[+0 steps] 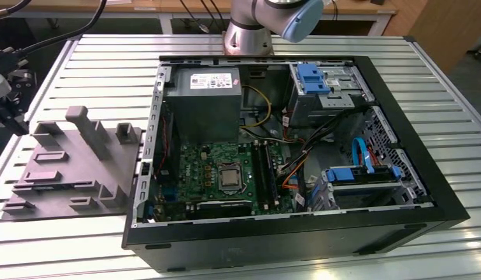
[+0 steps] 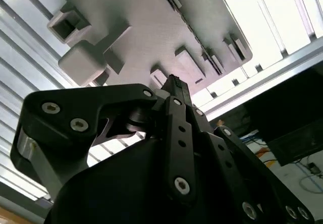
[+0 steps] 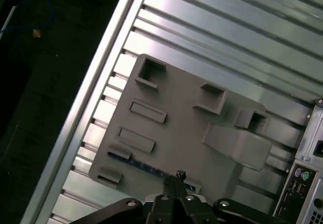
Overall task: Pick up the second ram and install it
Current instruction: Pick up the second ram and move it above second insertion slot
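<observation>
The exterior view takes in the black computer tower case (image 1: 380, 233) lying open on its side. Inside are a green motherboard (image 1: 213, 169), a gray metal power supply box (image 1: 201, 93) and blue plastic drive brackets (image 1: 312, 79). The silver and blue base of the arm (image 1: 248, 29) stands behind the case. To the exterior view's left of the case sits the gray plastic holder block (image 1: 69, 169) with its posts and pockets.

Both wrist views look down on that block from close by. In the first wrist view the pincer (image 3: 176, 176) has its black fingertips pressed together, gripping nothing, just above the near edge of the holder block (image 3: 192, 128). The second wrist view shows the pincer (image 2: 175, 82) from behind its black linkage, the tip over the block (image 2: 151, 27).

The second ram (image 3: 144, 167) shows in the first wrist view as a thin, long blue strip. It stands on edge in a slot along the block's near side, and the pincer tip is just beside one end of it. Its chips cannot be made out.

The bench (image 1: 108, 64) is ribbed aluminium, its slats bright in both wrist views. The case's rear ports (image 3: 303, 178) lie at the block's side. Wooden-topped tables (image 1: 147, 7) stand behind.
</observation>
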